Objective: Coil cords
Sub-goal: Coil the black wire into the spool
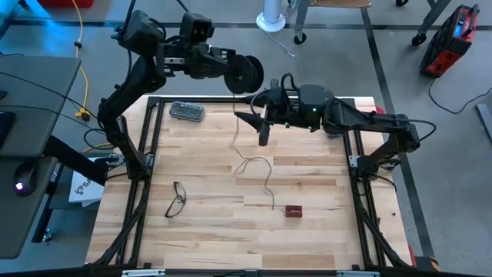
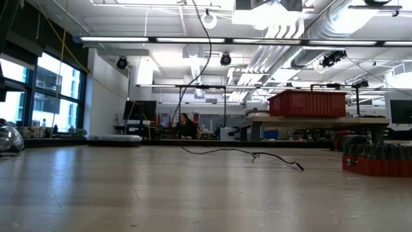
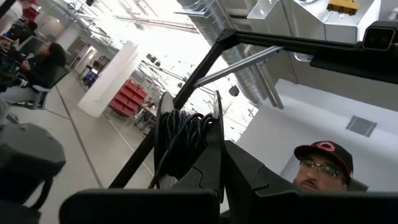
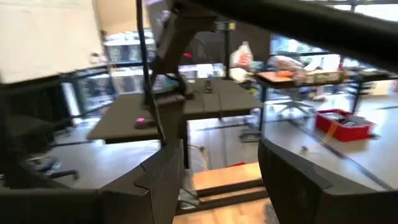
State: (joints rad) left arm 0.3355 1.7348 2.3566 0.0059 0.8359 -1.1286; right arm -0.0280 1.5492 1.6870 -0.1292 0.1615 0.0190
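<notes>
Black reel (image 1: 244, 73) clamped in left hand (image 1: 231, 74); right hand (image 1: 257, 128) open, empty beside wire (image 1: 257, 173).

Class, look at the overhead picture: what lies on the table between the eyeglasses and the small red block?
In the high view, the loose end of the thin dark wire lies between the eyeglasses and the red block, nearer the block. Otherwise that stretch is bare wood.

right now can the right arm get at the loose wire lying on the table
Probably yes: the right gripper hangs open above the table, and the wire lies loose on bare wood nearby, nothing over it. The left gripper holds the reel.
</notes>
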